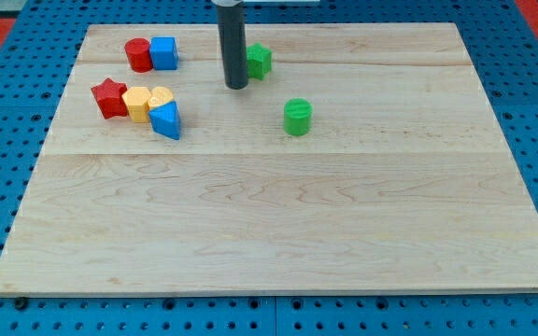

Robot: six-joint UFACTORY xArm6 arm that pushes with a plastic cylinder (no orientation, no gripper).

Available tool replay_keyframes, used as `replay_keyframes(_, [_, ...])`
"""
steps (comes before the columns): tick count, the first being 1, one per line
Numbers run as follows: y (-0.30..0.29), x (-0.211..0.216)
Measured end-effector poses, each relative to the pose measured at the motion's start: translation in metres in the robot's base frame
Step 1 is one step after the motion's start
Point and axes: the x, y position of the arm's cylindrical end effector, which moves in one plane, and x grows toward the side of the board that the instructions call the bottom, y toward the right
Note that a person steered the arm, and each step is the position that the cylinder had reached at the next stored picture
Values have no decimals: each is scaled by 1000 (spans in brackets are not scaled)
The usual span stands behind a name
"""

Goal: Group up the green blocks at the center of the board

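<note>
Now my tip (237,87) down on the wooden board (278,233), bare rod clamping nothing, touching or just left of green block (259,61), cannot tell which. Green cylinder (298,118) lower right, apart. Red, blue, yellow blocks clustered far left.

A small green star-shaped block (259,61) lies flat near the top of the pale wooden board (278,224), partly hidden on its left. A small green cylinder block (298,118) stands upright below and to the right of it, apart, above the board's middle.
</note>
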Motion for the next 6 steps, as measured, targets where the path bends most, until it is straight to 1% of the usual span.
replay_keyframes(2, [0, 0])
replay_keyframes(3, [-27, -2])
replay_keyframes(5, [-30, -3])
replay_keyframes(6, [-30, -30])
